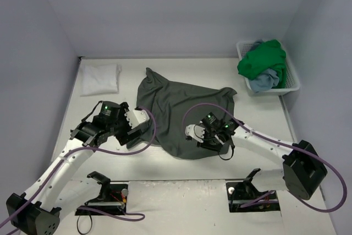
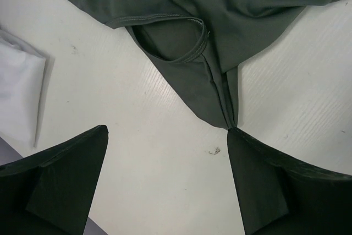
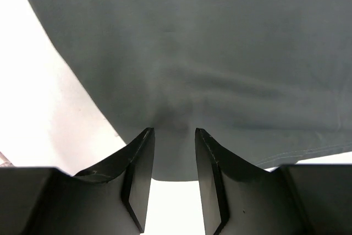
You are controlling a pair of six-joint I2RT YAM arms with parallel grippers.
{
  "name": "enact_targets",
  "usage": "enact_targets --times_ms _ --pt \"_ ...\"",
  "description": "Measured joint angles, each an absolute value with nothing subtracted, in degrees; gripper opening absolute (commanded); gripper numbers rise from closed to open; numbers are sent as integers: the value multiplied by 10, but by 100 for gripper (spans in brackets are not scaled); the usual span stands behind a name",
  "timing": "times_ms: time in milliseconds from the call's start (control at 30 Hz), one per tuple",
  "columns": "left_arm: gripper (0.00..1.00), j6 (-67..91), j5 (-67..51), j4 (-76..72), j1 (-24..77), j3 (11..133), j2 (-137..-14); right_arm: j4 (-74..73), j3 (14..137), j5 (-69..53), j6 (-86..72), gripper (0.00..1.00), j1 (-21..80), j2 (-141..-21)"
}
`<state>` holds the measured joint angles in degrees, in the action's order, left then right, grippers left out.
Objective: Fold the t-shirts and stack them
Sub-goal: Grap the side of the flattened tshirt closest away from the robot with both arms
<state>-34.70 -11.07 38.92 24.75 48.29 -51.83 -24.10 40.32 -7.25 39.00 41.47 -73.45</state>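
Folding starts: right hand (image 3: 175, 130) is low over the grey shirt (image 1: 181, 108) by its near hem; left hand (image 2: 166, 130), spread wide by a sleeve (image 2: 176, 42), should grip next.

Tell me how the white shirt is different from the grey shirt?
The white shirt is folded into a neat small block; the grey shirt lies spread out and rumpled. The white shirt sits by the far left corner, the grey shirt in the middle. Both are plain cloth on the table.
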Motion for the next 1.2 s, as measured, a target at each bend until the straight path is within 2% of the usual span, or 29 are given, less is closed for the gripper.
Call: enact_targets --times_ms 267,433,667,700,800,867,900,933,1000,1200 --pt "83 -345 -111 382 248 476 -514 -242 400 -38 386 40 457 -770" --pt "83 -343 -111 370 248 471 -543 -241 396 -15 385 49 479 -815" --pt "83 -342 -111 353 248 471 -562 -243 404 17 391 57 493 -825" --pt "83 -342 -111 350 248 470 -564 -243 406 18 391 51 495 -827" --pt "83 -341 -117 343 248 463 -569 -245 408 17 393 23 497 -835" --pt "83 -341 -121 338 249 452 -573 -248 411 18 393 18 500 -845" --pt "83 -341 -122 336 251 446 -577 -250 413 19 392 10 501 -849" --pt "83 -341 -123 335 251 440 -581 -251 414 20 394 6 501 -852" --pt "83 -341 -123 332 256 430 -594 -251 415 25 393 0 500 -857" --pt "83 -340 -123 302 275 425 -643 -244 417 32 401 0 482 -859"
